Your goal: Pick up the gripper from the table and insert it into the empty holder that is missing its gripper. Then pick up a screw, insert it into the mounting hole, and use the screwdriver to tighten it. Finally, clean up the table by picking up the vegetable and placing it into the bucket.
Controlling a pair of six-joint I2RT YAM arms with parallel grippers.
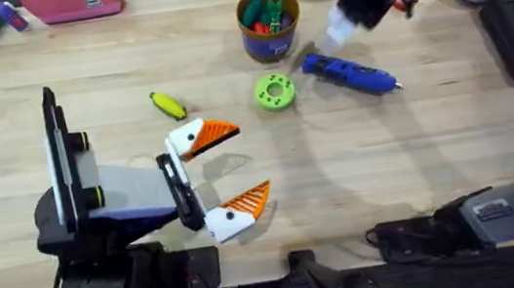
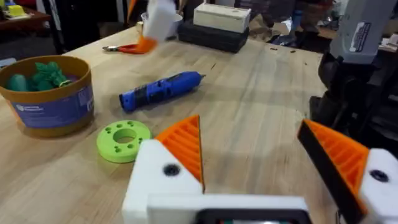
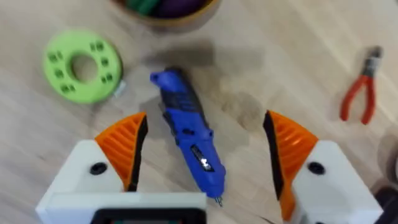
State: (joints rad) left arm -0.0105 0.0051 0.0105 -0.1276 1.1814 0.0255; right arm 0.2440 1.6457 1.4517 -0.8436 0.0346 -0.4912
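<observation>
The right wrist view shows the right gripper [image 3: 202,162] spread wide above the blue pen-shaped electric screwdriver [image 3: 186,134] on the wooden table [image 1: 454,149], red-handled pliers [image 3: 360,93] well apart, while overhead shows the left gripper [image 1: 230,167] released, with bare table between.

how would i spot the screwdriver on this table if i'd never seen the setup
Start at the blue bucket with the yellow-orange rim at the far middle of the table. Just right of it and slightly nearer lies the screwdriver, flat on the wood beside a green disc. It is the only blue pen-shaped thing with a thin metal tip, unlike the red-handled pliers.
</observation>
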